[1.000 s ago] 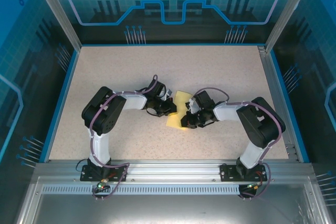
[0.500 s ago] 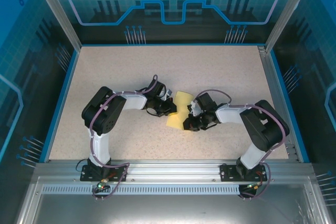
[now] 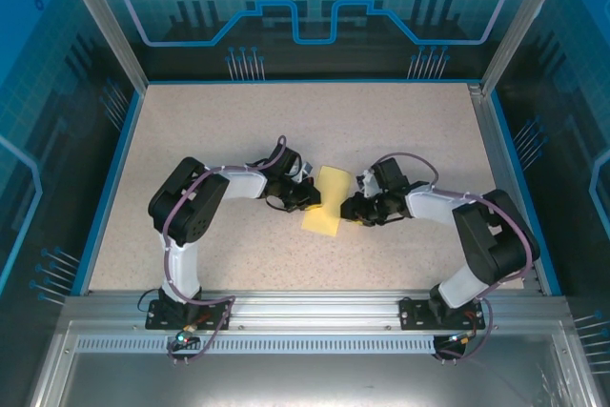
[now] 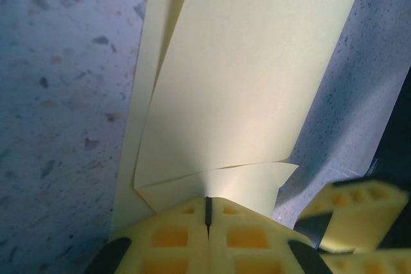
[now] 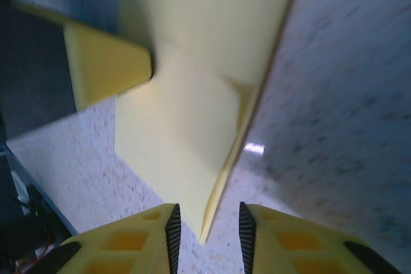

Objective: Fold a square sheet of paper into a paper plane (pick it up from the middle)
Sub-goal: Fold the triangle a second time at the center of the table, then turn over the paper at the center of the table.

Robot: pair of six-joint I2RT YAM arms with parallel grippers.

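The paper (image 3: 326,202), already doubled over into a long strip, lies near the middle of the table (image 3: 238,121), a little toward the near edge, its long sides running from the near edge to the far one. In the left wrist view its layers do not sit flush; the upper flap lifts off the lower one. The left gripper (image 3: 311,199) is clamped tight on the strip's left side, its jaws meeting with the paper pinched between them. The right gripper (image 3: 349,209) stands at the opposite side with jaws parted and nothing in them; in its own view a folded corner points into the gap without touching either pad. The risk, as I judge it, is uneven layers: if the right jaws close on one flap only, or tug against the left pinch, the fold may skew, crumple or tear.
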